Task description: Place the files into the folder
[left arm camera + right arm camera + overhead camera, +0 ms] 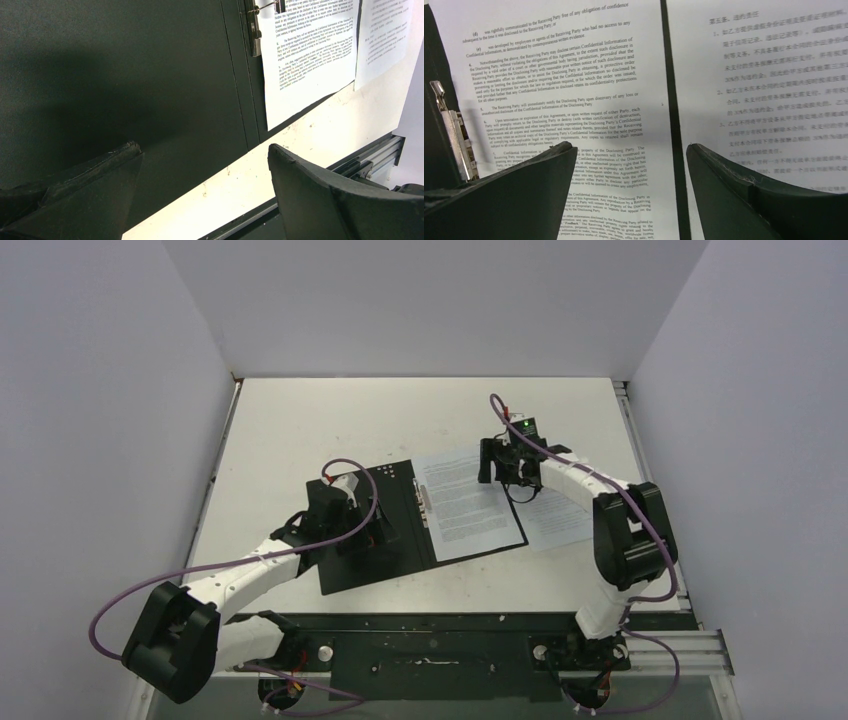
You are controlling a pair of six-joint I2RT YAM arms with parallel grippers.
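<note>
Files: one printed sheet lies flat on the right leaf of the open folder, its left edge at the metal spine clip. A second sheet, in Chinese characters, lies just to the right; a narrow black strip shows between them.

The right gripper hangs over that strip, jaws spread wide, holding nothing. The left gripper sits over the folder's left leaf near its front edge, jaws wide and empty.

The folder lies askew to the front rail. Bare table lies beyond it and to its left.

Folder interior is matte black, the paper thin and white, the tabletop pale and scuffed.
</note>
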